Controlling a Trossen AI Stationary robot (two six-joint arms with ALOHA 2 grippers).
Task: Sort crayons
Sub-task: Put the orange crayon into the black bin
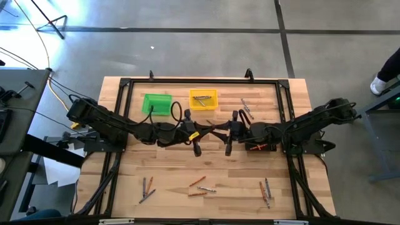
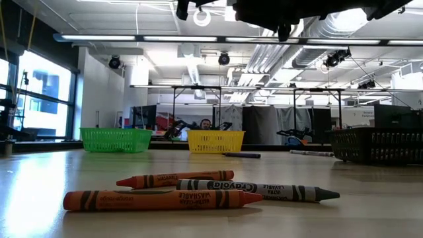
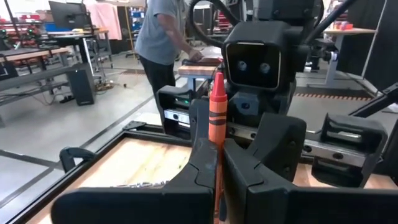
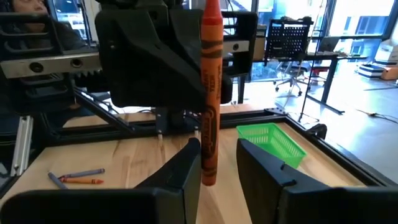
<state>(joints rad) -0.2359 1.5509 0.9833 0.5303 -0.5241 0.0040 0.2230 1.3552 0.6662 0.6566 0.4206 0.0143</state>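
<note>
An orange crayon (image 3: 217,112) sticks out of my left gripper (image 3: 219,180), which is shut on it above the table's middle (image 1: 207,130). My right gripper (image 4: 217,168) faces it from the right (image 1: 219,129). It is open, with one finger on either side of the crayon's blunt lower end (image 4: 209,168); I cannot tell whether a finger touches it. Several loose orange and grey crayons (image 2: 198,192) lie near the table's front edge (image 1: 200,186). More crayons lie at the far right (image 1: 245,107). My left gripper pinches the crayon's middle between its two fingers. The fingers come level from the table's left, and the crayon stands upright across them. Its pointed end (image 3: 217,81) sticks up. The crayon is lifted clear of the table.
A green bin (image 1: 157,104) and a yellow bin (image 1: 204,99) holding crayons stand at the far side. A black bin (image 2: 378,145) shows at the right in the low view. A black frame (image 1: 125,84) borders the table. A person (image 3: 158,37) stands beyond the table.
</note>
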